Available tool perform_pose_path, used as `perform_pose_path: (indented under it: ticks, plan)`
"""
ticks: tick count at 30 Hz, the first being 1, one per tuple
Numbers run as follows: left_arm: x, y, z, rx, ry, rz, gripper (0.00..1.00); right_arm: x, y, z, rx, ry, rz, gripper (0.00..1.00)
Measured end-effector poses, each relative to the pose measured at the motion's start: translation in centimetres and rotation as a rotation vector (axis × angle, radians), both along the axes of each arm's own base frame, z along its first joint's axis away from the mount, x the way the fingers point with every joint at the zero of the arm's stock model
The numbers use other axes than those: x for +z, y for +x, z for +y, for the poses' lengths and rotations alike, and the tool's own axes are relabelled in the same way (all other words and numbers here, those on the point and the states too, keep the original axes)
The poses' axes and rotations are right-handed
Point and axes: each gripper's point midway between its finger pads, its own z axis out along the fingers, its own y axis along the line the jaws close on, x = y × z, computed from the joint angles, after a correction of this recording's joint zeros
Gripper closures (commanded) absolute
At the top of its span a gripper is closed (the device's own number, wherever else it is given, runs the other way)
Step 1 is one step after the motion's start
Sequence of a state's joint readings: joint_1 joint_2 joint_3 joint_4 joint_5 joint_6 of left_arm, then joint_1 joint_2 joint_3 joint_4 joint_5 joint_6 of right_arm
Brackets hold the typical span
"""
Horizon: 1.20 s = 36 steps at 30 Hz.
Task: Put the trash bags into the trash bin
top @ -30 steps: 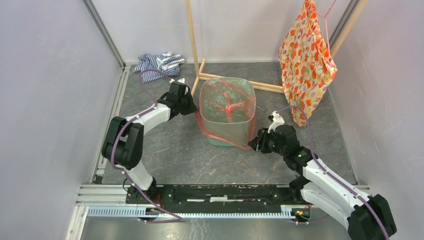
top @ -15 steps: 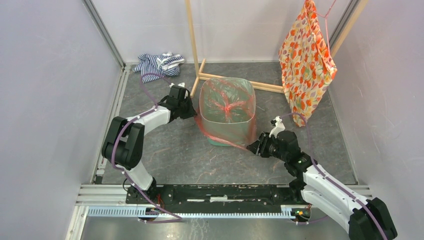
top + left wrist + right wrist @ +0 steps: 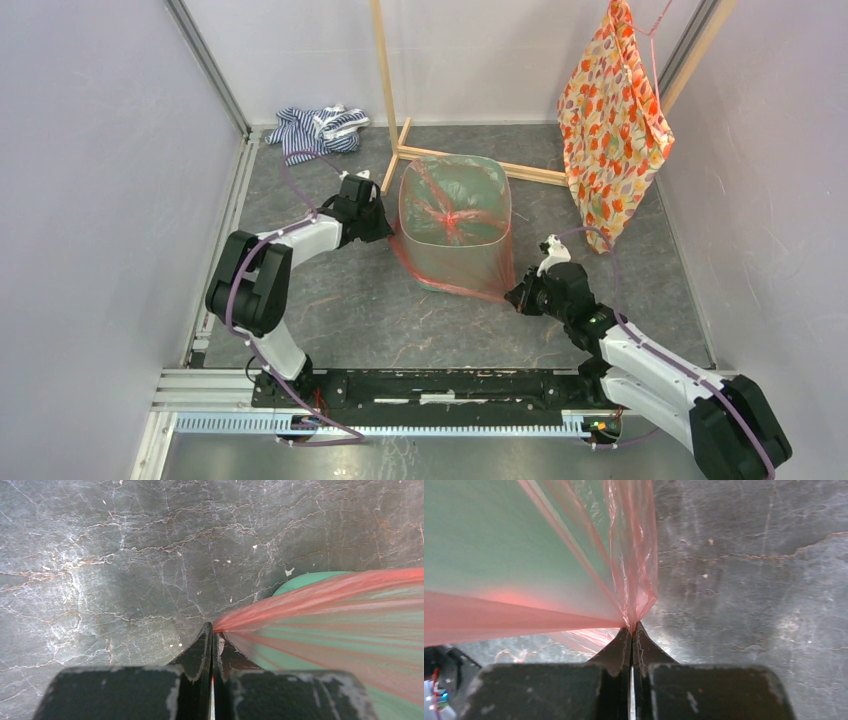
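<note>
From overhead I am seeing the trash bag (image 3: 452, 212) draped over the mouth of the trash bin (image 3: 455, 262) and hanging down its outer walls, its red gathered bottom sagging inside. The left gripper (image 3: 388, 232) is meeting the film at the bin's left side, and the right gripper (image 3: 513, 296) at its near right corner, low by the floor. That view is hiding the jaws; the wrist cameras are showing them. On the left wrist, the jaws are pressing fully together on a point of red film that is fanning taut ahead and rightward over green wall. On the right wrist, the jaws are likewise pinching gathered film, which is stretching ahead and leftward. Only overhead am I seeing a striped cloth (image 3: 318, 128) beyond the left gripper and a floral cloth (image 3: 610, 120) hanging beyond the right.
</note>
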<state>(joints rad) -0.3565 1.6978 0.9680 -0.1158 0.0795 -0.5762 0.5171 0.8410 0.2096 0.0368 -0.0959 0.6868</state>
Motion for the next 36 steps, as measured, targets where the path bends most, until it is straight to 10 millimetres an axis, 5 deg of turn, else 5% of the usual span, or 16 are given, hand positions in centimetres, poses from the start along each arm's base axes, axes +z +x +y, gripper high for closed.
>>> perform_pose_path:
  ticks: [9, 12, 16, 20, 31, 36]
  plan:
    - [-1.7, 0.1, -0.1, 0.005, 0.005, 0.028, 0.98, -2.2, 0.3, -0.7, 0.000, -0.128, 0.003, 1.00]
    - [-1.9, 0.3, -0.2, 0.004, 0.006, 0.023, 0.98, -2.6, 0.3, -1.0, -0.007, -0.161, -0.003, 0.90]
    - [-2.3, 0.3, -0.2, 0.007, 0.013, 0.027, 0.68, -2.9, 0.7, -1.9, -0.037, -0.209, -0.014, 0.66]
    - [-2.3, 0.0, 0.3, 0.020, 0.035, 0.041, 0.58, -2.6, 0.6, -2.2, -0.036, -0.223, -0.024, 0.56]
    - [4.3, -2.9, 1.4, 0.025, -0.063, -0.051, 0.51, -0.9, 0.2, -1.4, 0.014, -0.177, -0.075, 0.45]
    - [3.1, -5.8, 0.5, 0.009, -0.158, 0.011, 0.49, -1.0, -0.2, -1.0, 0.040, -0.170, -0.067, 0.45]
